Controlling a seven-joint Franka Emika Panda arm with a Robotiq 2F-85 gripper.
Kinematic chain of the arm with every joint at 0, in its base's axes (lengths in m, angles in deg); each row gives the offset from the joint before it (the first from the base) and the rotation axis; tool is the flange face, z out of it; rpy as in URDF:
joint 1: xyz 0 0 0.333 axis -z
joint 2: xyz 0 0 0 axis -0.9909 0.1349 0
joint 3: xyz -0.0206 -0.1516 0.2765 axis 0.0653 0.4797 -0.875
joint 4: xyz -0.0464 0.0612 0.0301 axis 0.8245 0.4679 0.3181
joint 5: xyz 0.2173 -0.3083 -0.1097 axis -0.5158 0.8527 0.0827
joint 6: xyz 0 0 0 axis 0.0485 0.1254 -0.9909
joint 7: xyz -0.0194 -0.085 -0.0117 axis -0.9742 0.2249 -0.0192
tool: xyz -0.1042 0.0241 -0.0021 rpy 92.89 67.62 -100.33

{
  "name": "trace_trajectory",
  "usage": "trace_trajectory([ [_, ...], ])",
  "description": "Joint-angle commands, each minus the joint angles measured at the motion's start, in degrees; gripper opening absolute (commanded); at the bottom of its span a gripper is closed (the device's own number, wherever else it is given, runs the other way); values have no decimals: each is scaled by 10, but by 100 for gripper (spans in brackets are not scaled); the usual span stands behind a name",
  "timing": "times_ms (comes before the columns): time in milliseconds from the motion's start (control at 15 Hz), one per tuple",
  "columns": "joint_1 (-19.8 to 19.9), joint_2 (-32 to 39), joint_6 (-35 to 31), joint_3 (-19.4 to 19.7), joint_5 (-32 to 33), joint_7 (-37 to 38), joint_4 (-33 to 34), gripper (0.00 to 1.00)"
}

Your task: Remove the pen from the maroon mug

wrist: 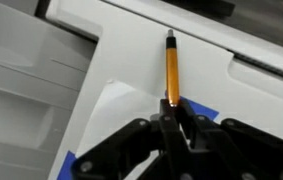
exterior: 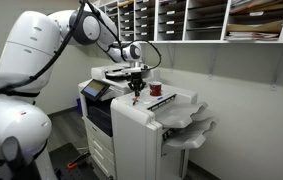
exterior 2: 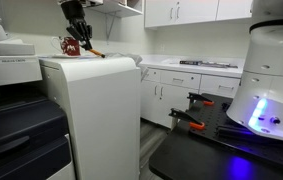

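My gripper (wrist: 171,112) is shut on one end of an orange pen (wrist: 170,70) with a black tip. The pen points away from me over the white top of the printer finisher. In an exterior view the gripper (exterior: 135,88) hangs above the white top, just beside the maroon mug (exterior: 155,89). In an exterior view the gripper (exterior 2: 82,42) is close to the maroon mug (exterior 2: 70,45), and the pen (exterior 2: 94,52) slants down to the white top, outside the mug.
The white finisher unit (exterior: 141,125) has output trays (exterior: 191,125) on one side. The copier (exterior: 106,95) stands beside it. Mail shelves (exterior: 201,18) hang above. A blue tape patch (wrist: 196,108) lies on the top under the gripper.
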Motion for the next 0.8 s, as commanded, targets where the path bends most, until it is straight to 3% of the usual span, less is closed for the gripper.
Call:
trace_trajectory([
  [0, 3, -23, 42, -14, 54, -78, -17, 39],
  [133, 4, -35, 35, -18, 80, -96, -25, 45],
  [267, 9, -53, 7, -22, 77, -74, -38, 61],
  [600, 16, -137, -21, -34, -21, 22, -86, 98],
  [733, 15, -180, -43, -35, -46, 53, -107, 100],
])
